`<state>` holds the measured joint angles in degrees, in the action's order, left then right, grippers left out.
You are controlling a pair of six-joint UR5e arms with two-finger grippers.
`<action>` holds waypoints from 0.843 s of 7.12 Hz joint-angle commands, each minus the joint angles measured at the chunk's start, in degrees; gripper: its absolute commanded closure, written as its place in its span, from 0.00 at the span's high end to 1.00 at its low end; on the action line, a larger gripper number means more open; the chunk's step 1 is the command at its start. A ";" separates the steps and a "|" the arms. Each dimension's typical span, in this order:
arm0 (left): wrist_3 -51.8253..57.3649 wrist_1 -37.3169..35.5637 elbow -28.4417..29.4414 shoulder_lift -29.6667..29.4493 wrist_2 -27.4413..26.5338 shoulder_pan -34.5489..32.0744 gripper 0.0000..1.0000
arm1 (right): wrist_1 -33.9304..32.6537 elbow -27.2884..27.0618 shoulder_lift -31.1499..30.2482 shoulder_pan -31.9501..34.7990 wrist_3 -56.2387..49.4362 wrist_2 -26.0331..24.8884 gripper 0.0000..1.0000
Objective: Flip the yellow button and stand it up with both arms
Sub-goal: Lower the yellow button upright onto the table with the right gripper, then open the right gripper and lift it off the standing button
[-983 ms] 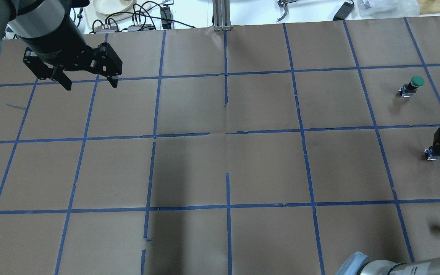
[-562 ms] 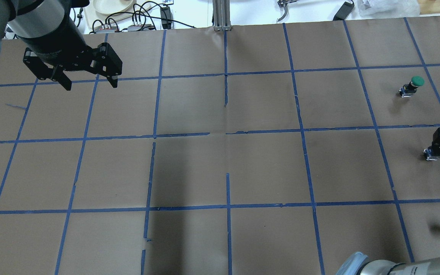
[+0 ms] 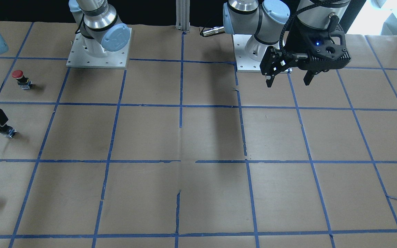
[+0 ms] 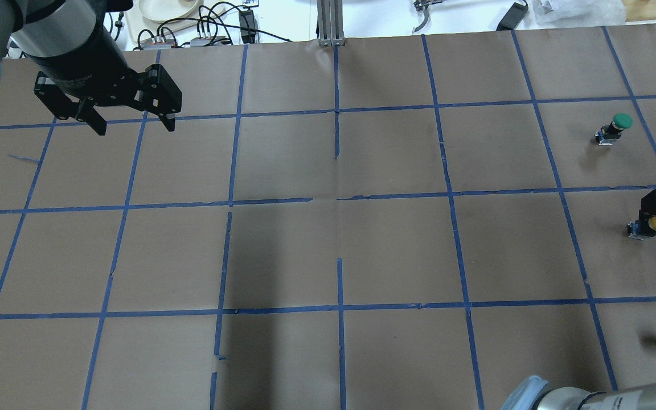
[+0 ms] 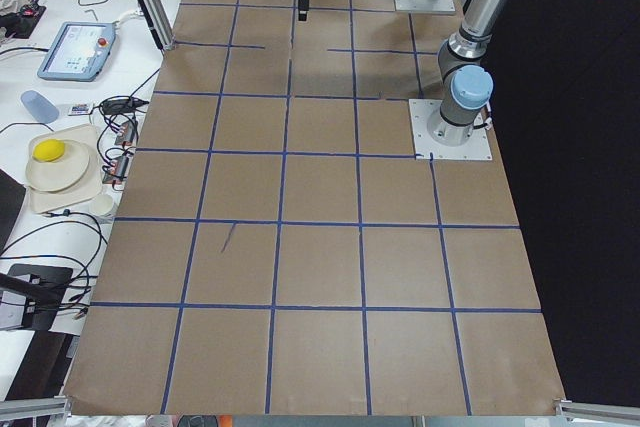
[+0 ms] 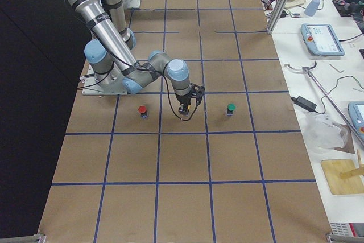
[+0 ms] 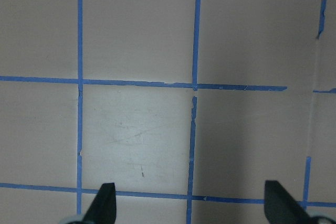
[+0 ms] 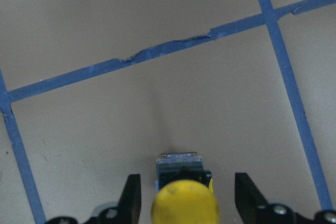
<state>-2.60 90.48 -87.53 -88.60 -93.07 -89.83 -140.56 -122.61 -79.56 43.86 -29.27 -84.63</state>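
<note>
Surveying the table (image 4: 396, 250) from the left in the overhead view, the left gripper (image 4: 134, 125) hangs over the far-left squares. Its fingers are spread wide and hold nothing, and its wrist view shows only bare surface between them.

Far to the right stands a green button (image 4: 618, 126), well apart from the work. Below it, at the right edge, is the yellow button (image 4: 655, 224). It stands upright on the table, with its base down and its cap up toward the right gripper (image 8: 188, 179).

That gripper straddles the button. In its wrist view the 2 fingers (image 8: 132, 198) stand open on either side of the cap, with a gap on each side and no hold taken.

Judgement on handling:
- The button is light, rigid plastic.
- The domed cap is smooth and likely to slip or roll under pinch.
- The blocky body offers flat opposing faces, so the hold belongs there, below the cap.
- The base is narrow, so it may topple on release; 1 gripper should steady it while the other lets go.
</note>
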 commanded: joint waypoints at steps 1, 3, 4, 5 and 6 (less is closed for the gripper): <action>-0.04 0.05 -0.01 0.00 0.00 0.00 1.00 | 0.63 0.18 -0.59 0.00 0.00 -0.36 1.00; -0.04 -0.04 0.07 0.00 0.00 0.09 1.00 | 13.92 3.41 -7.32 0.52 0.61 -0.62 1.00; 0.05 -0.04 0.08 0.00 0.08 0.00 1.00 | 22.87 5.78 -12.15 0.61 0.70 -0.71 1.00; -0.04 -0.04 0.08 0.00 0.08 0.00 1.00 | 32.80 8.59 -16.90 1.48 0.79 -0.71 1.00; -0.04 -0.04 0.08 0.00 0.00 0.00 1.00 | 40.81 12.10 -20.77 4.10 1.83 -1.15 1.00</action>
<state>-2.61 90.44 -87.45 -88.56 -93.02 -89.81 -109.95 -114.29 -95.33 45.74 -28.25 -85.44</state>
